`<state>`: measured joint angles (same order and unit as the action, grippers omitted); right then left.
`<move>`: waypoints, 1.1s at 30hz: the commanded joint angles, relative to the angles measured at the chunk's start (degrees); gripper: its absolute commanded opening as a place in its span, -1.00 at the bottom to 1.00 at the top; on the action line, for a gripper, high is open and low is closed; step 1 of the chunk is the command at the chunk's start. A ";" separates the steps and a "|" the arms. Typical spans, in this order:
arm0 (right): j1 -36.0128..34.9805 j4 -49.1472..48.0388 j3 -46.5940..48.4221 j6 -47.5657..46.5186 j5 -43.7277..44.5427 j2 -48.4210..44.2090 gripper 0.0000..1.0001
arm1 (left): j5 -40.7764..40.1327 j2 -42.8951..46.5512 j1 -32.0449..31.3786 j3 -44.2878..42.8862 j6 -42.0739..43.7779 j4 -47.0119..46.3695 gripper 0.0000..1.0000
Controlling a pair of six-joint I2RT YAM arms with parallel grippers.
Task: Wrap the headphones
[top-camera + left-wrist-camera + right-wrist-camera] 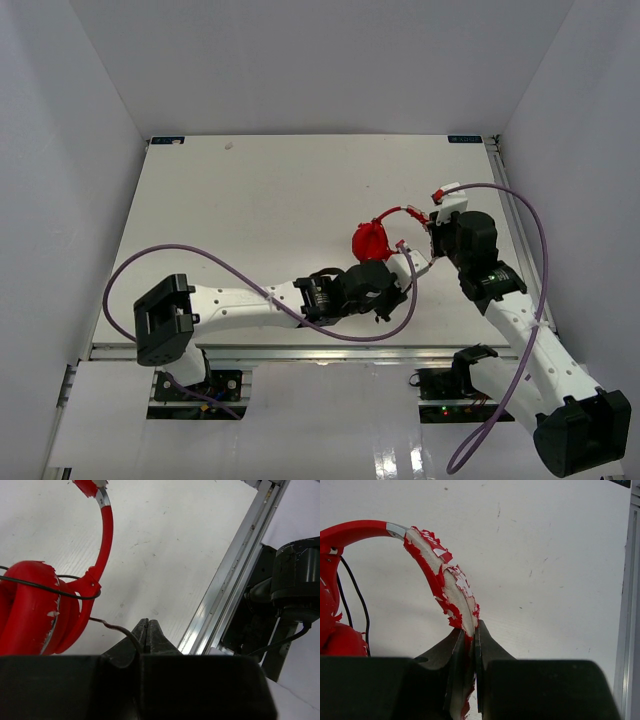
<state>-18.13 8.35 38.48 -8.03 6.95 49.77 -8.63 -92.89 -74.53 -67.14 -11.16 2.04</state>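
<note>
While my right gripper (470, 632) clamps the headband (437, 572) and my left gripper (148, 630) pinches the cable (112, 626), I judge the headphones (372, 240) only partly wrapped; loose cable is left.

The headphones (30, 605) have smooth glossy red plastic cups, scuffed white in spots, a thin matt black cable (30, 582), and a headband (445, 587) of flaking red skin over rough off-white backing with a bright metal slider (396, 530); the matt white table (175, 540) is faintly scratched, its rail (235, 565) brushed metal.
</note>
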 commanded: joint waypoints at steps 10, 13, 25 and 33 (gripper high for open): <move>-1.79 -1.58 -1.66 -0.74 -10.79 -0.78 -0.85 | 7.21 9.64 5.44 9.37 -10.22 -13.43 -0.71; -2.15 -1.34 -2.00 -1.55 -11.86 -0.82 -0.85 | 8.54 10.36 6.51 10.16 -11.64 -13.79 -0.67; -3.43 -0.20 -3.57 -2.47 -16.27 -1.83 -0.85 | 13.34 10.70 10.46 11.60 -14.03 -14.64 -0.61; -3.58 0.54 -3.62 -1.83 -18.40 -2.31 -0.85 | 14.36 11.39 14.00 11.06 -13.11 -11.22 -0.60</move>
<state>-21.24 10.62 33.93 -10.98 -7.82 49.00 4.74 -85.25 -62.27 -54.92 -24.70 -10.27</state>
